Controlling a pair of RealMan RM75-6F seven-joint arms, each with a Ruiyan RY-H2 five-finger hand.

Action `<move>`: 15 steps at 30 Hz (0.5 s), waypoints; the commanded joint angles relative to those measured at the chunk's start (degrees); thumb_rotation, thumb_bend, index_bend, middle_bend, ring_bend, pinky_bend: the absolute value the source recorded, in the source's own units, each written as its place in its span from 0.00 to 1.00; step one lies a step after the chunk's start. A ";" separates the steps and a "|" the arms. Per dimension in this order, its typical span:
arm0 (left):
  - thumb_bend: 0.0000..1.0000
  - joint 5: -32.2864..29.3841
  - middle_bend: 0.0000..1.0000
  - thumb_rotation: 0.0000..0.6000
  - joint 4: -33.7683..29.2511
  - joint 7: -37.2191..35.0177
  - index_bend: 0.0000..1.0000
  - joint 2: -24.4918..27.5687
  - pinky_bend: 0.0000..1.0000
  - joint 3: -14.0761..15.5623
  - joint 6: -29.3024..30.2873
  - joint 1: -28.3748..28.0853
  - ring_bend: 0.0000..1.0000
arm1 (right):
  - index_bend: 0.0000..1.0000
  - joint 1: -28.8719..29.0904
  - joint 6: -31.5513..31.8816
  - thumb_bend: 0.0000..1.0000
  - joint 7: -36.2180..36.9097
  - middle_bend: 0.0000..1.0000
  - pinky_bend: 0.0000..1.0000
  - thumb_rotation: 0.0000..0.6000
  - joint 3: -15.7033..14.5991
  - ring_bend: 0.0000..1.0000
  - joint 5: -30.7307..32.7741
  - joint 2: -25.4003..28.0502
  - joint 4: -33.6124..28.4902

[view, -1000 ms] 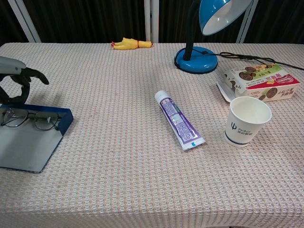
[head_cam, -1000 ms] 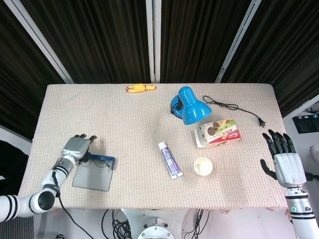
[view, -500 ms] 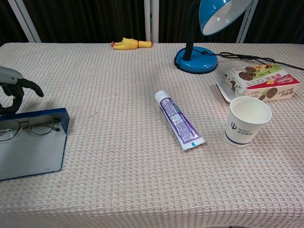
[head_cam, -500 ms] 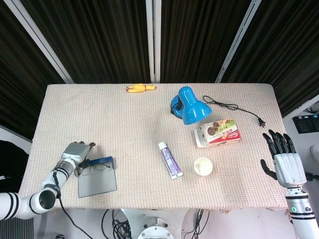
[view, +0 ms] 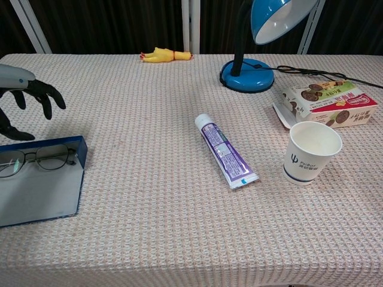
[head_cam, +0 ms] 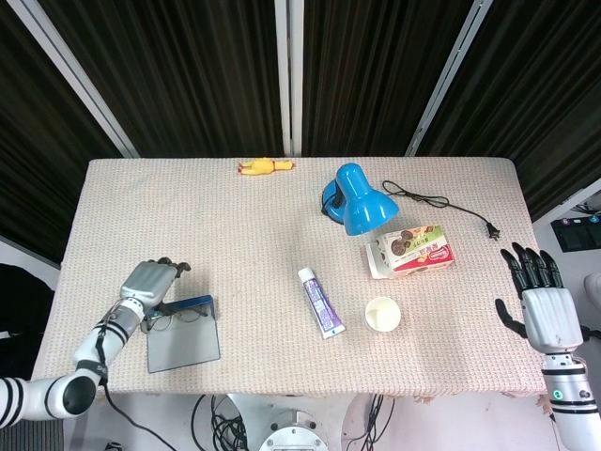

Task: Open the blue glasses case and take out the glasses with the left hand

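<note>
The blue glasses case [view: 42, 179] is seen lying open at the desk's [head_cam: 235, 235] left front, cut off by the chest view's edge, with the glasses [view: 36, 156] inside. The left hand [head_cam: 150, 282] is held just above, fingers spread, nothing gripped. The right hand [head_cam: 540, 305] is spread empty beyond the desk's right edge.

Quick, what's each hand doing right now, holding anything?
Left hand: open, fingers spread above the glasses, holding nothing.
Right hand: open, holding nothing.

case: blue glasses case [view: 42, 185], lid open flat, well left of the toothpaste tube [view: 225, 150]
glasses: thin-framed glasses [view: 37, 157] lying in the case's far end
</note>
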 commanded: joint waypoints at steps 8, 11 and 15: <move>0.25 7.09 0.30 1.00 1.15 -6.69 0.21 -1.36 0.27 -0.19 0.43 5.00 0.16 | 0.00 0.09 -0.14 0.33 0.14 0.01 0.00 1.00 0.04 0.00 0.15 0.05 0.03; 0.25 9.03 0.31 1.00 2.19 -8.16 0.22 -2.46 0.27 -0.35 2.06 6.75 0.17 | 0.00 0.03 0.01 0.33 0.16 0.01 0.00 1.00 0.14 0.00 0.29 0.02 0.03; 0.25 10.22 0.31 1.00 2.42 -8.01 0.24 -3.49 0.27 -0.14 4.23 8.50 0.17 | 0.00 0.05 -0.20 0.33 0.13 0.00 0.00 1.00 0.03 0.00 0.36 -0.06 0.11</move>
